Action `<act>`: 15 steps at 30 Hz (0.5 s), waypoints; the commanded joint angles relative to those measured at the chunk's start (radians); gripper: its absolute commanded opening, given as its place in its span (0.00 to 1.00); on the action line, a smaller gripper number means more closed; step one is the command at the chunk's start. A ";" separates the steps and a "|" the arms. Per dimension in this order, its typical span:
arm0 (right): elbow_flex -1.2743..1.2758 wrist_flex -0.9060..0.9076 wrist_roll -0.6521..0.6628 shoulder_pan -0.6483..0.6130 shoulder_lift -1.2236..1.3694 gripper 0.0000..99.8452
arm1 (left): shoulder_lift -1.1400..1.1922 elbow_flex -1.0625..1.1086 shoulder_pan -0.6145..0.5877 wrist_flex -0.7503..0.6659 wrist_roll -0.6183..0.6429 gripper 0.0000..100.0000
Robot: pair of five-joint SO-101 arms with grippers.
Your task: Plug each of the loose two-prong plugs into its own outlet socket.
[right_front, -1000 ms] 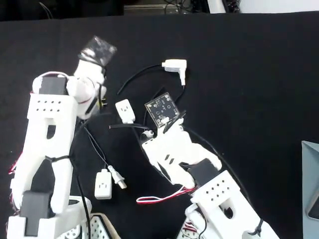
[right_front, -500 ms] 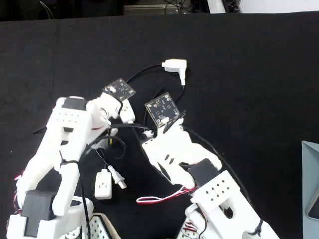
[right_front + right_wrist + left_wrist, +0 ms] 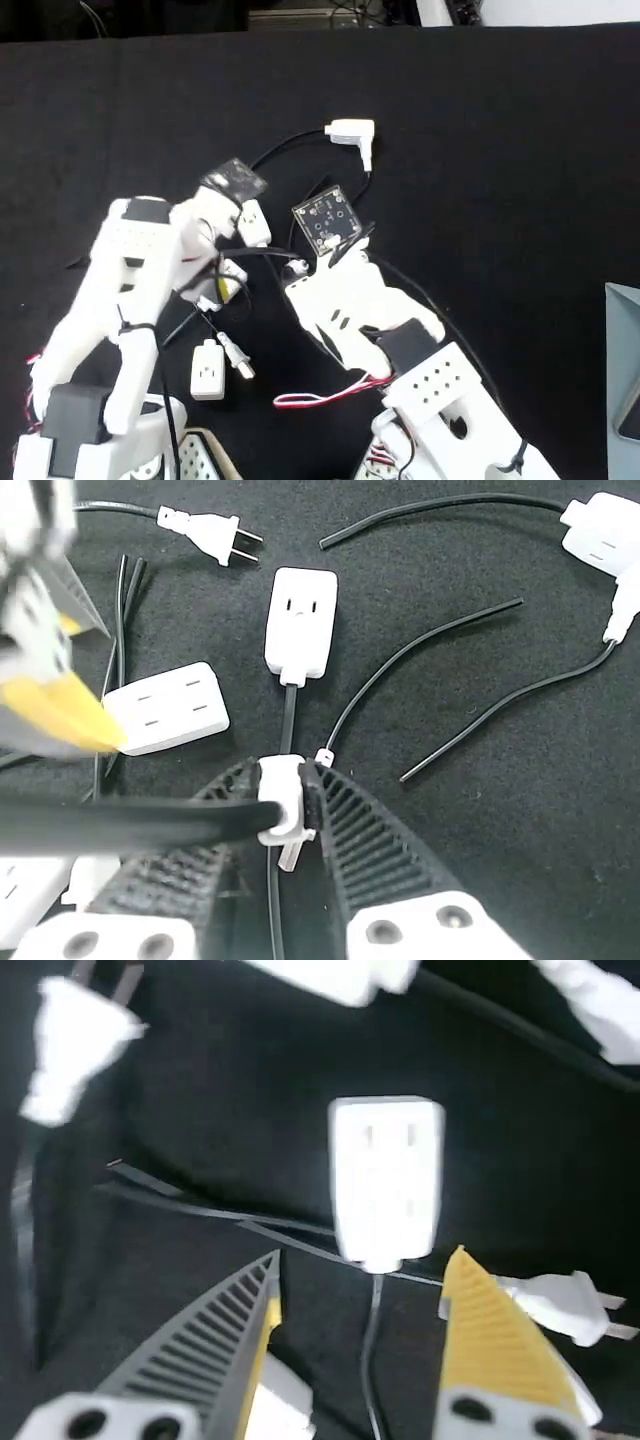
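the right gripper [image 3: 283, 780] is clamped on a small white plug [image 3: 282, 815], close beside the wide outlet socket [image 3: 165, 708]. the left gripper [image 3: 362, 1260] stands open, its fingers on either side of that socket's cord end. the step in hand looks like setting down and letting go of the socket with the left. next, the left should leave the socket and move away while the right holds still.

surface: black table [image 3: 520, 150] | right edge: grey-blue object [image 3: 622, 330], partly cut off
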 commanded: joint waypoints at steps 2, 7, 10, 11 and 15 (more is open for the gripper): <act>-0.010 -0.021 0.000 0.014 -0.001 0.01 | -0.035 -0.128 -0.104 0.063 0.048 0.26; -0.008 -0.021 0.002 0.012 -0.001 0.01 | -0.035 -0.111 -0.185 0.060 0.124 0.26; -0.004 -0.060 0.002 0.008 -0.001 0.01 | -0.035 -0.111 -0.262 0.057 0.221 0.26; 0.002 -0.081 0.002 0.006 -0.001 0.01 | -0.035 -0.111 -0.292 0.048 0.262 0.26; 0.047 -0.201 0.002 -0.035 -0.001 0.01 | -0.035 -0.084 -0.417 -0.017 0.381 0.26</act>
